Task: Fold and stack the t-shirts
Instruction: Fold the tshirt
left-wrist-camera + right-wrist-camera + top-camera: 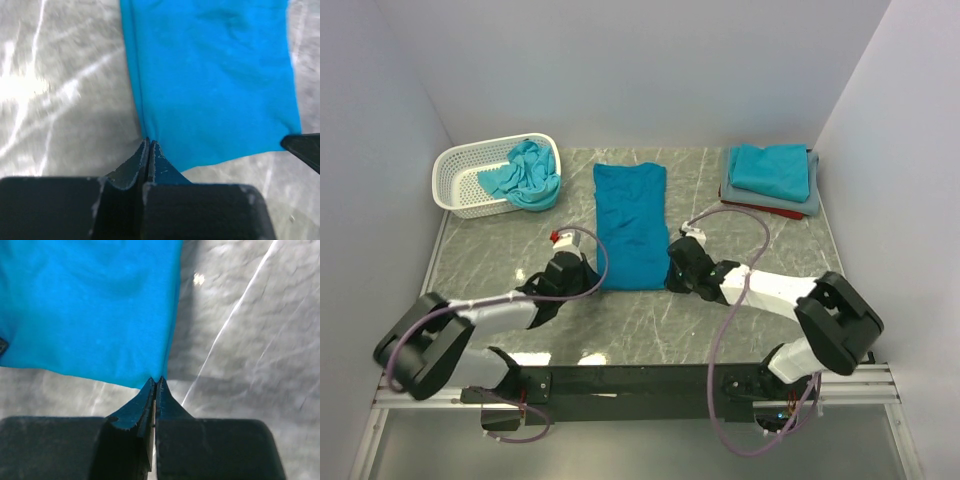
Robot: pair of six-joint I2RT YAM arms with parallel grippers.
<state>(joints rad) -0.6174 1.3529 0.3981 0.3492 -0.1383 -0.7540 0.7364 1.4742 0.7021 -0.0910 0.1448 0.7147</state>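
Observation:
A teal-blue t-shirt (630, 225) lies flat in the middle of the table, folded into a long narrow strip running away from me. My left gripper (588, 272) is at its near left corner; in the left wrist view the gripper (149, 143) is shut with its tips pinching the shirt's edge (210, 75). My right gripper (672, 270) is at the near right corner; in the right wrist view the gripper (156, 380) is shut on the shirt's corner (90, 305). Both sit low at table level.
A white lattice basket (460, 175) at the back left holds crumpled turquoise shirts (525, 175). A stack of folded shirts (770, 172), teal on top with grey and red edges beneath (790, 208), sits at the back right. White walls enclose the marble table (750, 250).

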